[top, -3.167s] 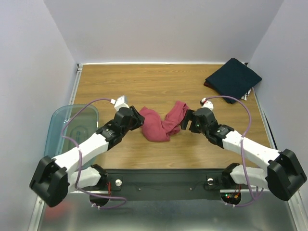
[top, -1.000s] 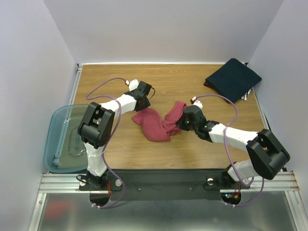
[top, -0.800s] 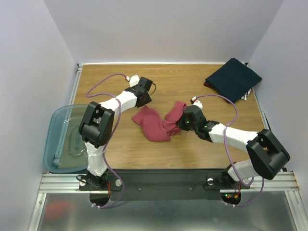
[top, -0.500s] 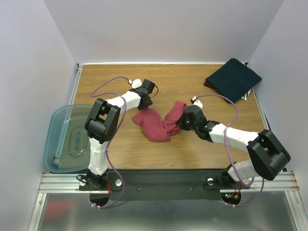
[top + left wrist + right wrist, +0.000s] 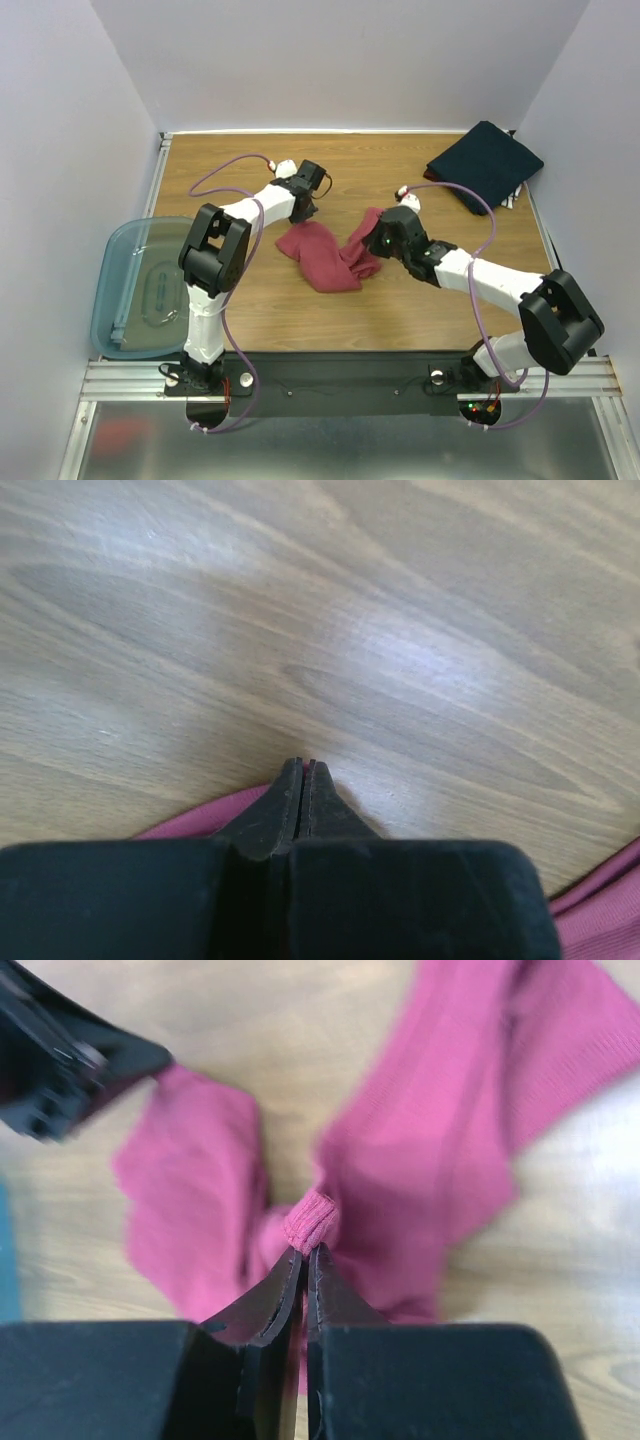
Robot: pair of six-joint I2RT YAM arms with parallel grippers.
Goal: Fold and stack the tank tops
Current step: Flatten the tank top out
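From the top camera, the maroon tank top [image 5: 330, 262] lies crumpled on the counter [image 5: 350, 165], to the right of the teal bin [image 5: 150, 225] and apart from it. Its long axis runs crosswise, from the bin side outward, and the middle sags toward the arm bases. The left arm [image 5: 255, 210] reaches the end nearer the bin. The right arm [image 5: 480, 280] has the end farther from the bin. So each set of jaws sits at its own end, with the cloth bunched between them. I judge the next move to be drawing those ends apart along that axis to spread the top flat.

The navy tank top [image 5: 487, 160] sits folded much farther from the bin, at the back corner. A little other fabric peeps out beneath it. The bin is translucent and no garment shows in it, only its moulded floor.

In the left wrist view, the fingertips [image 5: 290, 790] are pressed together over bare wood. A thin red sliver shows between them and maroon cloth lies under both sides. I take this as the left jaws pinching a thin edge.

In the right wrist view, the right jaws are clamped tight on a ribbed fold [image 5: 312, 1222] of the maroon top. The rest of the cloth spreads beyond in two lobes.
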